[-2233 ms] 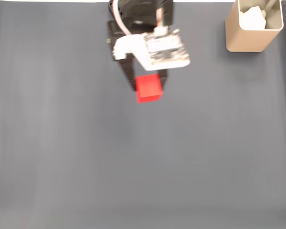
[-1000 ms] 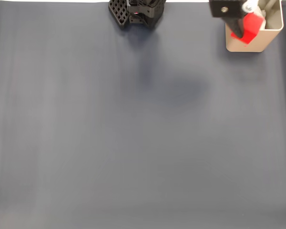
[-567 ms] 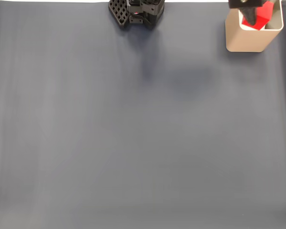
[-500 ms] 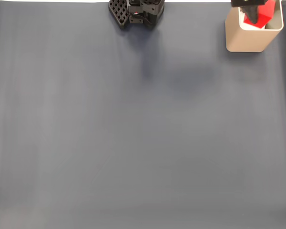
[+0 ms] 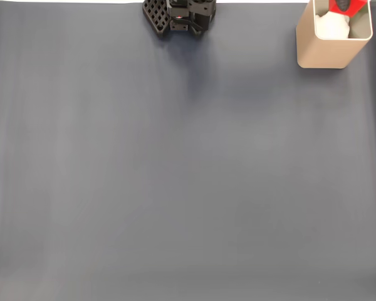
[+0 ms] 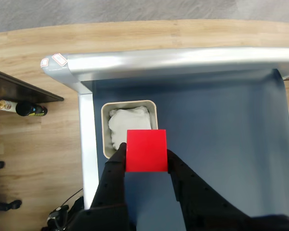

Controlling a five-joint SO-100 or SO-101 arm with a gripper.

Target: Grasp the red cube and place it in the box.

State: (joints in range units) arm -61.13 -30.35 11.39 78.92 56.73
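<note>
While the wrist view looks straight down from high above the table, the gripper [image 6: 145, 161] sits at the bottom of that picture with its two black fingers [image 6: 114, 173] pressed against the left and right faces of the red cube [image 6: 146, 150], holding it clear of any surface. The cube's flat top face is turned toward the camera and hides the lower edge of the box [image 6: 106, 137] beneath it. That beige box stands open, and white crumpled material [image 6: 127, 121] lies inside it, showing just above and left of the cube.

Around the box spreads the dark blue-grey mat [image 6: 216, 144], bounded on the far side and on the left of this view by a pale metal table edge [image 6: 173, 61]. Beyond that lies a wooden floor [image 6: 33, 144], with a dark shelf and some small bottles [image 6: 17, 108] at the left.

From the fixed view, the box [image 5: 326, 50] stands at the top right corner of the mat [image 5: 175, 175]. A sliver of the red cube [image 5: 356, 5] shows at the very top edge, over the box's opening, with a dark bit of the gripper beside it and the white material [image 5: 332, 25] below. At the top centre sits the arm's black base [image 5: 178, 15], well apart from the box.
</note>
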